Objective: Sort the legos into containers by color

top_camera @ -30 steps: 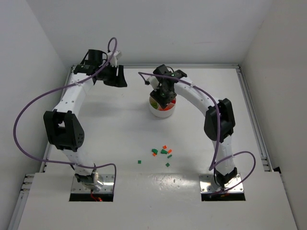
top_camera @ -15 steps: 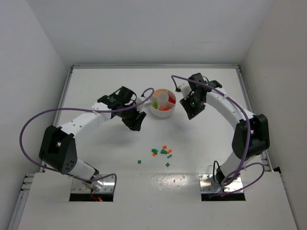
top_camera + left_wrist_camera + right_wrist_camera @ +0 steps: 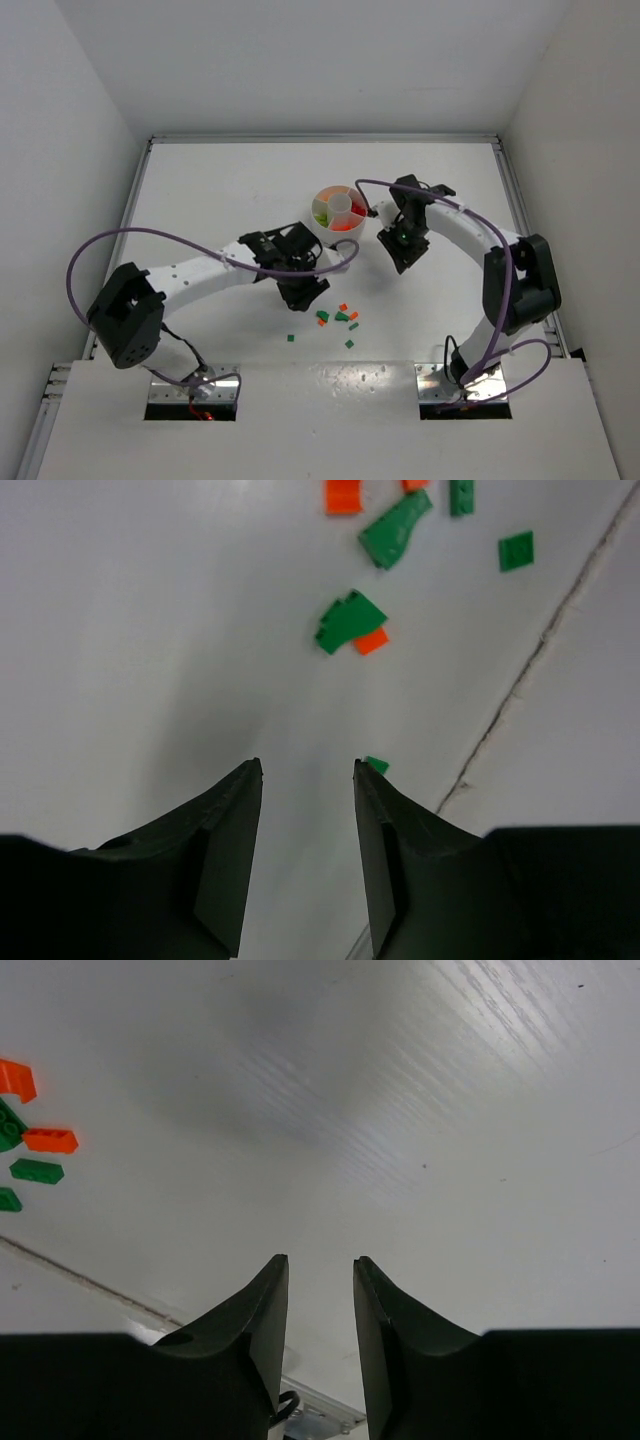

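Left gripper: I saw the left gripper (image 3: 308,770) with its jaws apart and nothing between them; only bare table (image 3: 200,200) showed through the gap.
Left gripper position: In the top view it hung low over the table, just left of the loose legos (image 3: 341,316) and nearer to me than the dish (image 3: 322,232).
At its fingertip: A small green piece (image 3: 377,765) peeked out just beside the tip of the right-hand finger. I could not tell whether it was touching.
Right gripper: The right gripper (image 3: 320,1260) had its jaws parted by a narrow gap and was empty, pointing down at bare table.
Right gripper position: It sat to the right of the dish, near it but not touching. A few orange and green pieces lay at the far left edge of its wrist view.
Dish: The round white dish stood mid-table, beyond the scatter, with a small round hub (image 3: 340,204) at its centre.
Dish contents: I made out red-orange pieces in the near wedge and yellow-green ones in the left wedge. The far wedges were too small for me to read.
Loose legos: A small scatter of green and orange pieces lay on the table between the two arms, well apart from the dish.
Close view: On the left wrist camera a green brick (image 3: 348,620) lay touching an orange brick (image 3: 371,640). A green wedge piece (image 3: 398,530) lay beyond them and a flat green square (image 3: 516,550) off to the right.
Strays: One green bit (image 3: 290,338) lay apart to the left of the scatter, and another (image 3: 349,343) on its near side.
Table seam: A thin seam (image 3: 520,680) ran across the surface just on the near side of the scatter.
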`<state>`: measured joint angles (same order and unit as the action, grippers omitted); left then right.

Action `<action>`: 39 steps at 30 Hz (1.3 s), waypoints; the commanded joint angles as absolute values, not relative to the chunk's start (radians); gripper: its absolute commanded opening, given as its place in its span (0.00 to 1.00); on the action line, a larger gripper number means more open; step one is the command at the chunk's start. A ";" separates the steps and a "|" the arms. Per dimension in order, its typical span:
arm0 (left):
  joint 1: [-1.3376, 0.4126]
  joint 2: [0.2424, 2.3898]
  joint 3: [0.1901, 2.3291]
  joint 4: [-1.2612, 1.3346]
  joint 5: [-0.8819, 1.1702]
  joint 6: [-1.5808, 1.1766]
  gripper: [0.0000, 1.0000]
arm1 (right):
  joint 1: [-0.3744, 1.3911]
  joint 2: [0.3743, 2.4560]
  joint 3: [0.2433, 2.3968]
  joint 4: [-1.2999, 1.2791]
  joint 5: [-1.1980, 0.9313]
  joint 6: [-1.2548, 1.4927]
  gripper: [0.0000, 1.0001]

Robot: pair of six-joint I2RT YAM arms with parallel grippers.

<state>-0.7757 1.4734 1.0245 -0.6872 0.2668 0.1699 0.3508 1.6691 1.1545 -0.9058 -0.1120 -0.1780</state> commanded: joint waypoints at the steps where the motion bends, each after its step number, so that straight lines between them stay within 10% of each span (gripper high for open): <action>1: -0.851 1.479 0.999 -0.666 0.189 0.100 0.47 | 0.331 1.678 1.192 -0.879 -0.084 -0.141 0.33; 13: -1.037 1.525 0.954 -0.580 0.138 -0.057 0.61 | 0.310 1.724 1.201 -0.879 -0.083 -0.132 0.33; 39: -1.112 1.861 1.107 -0.574 -0.061 -0.330 0.50 | 0.291 1.713 1.189 -0.888 -0.074 -0.132 0.33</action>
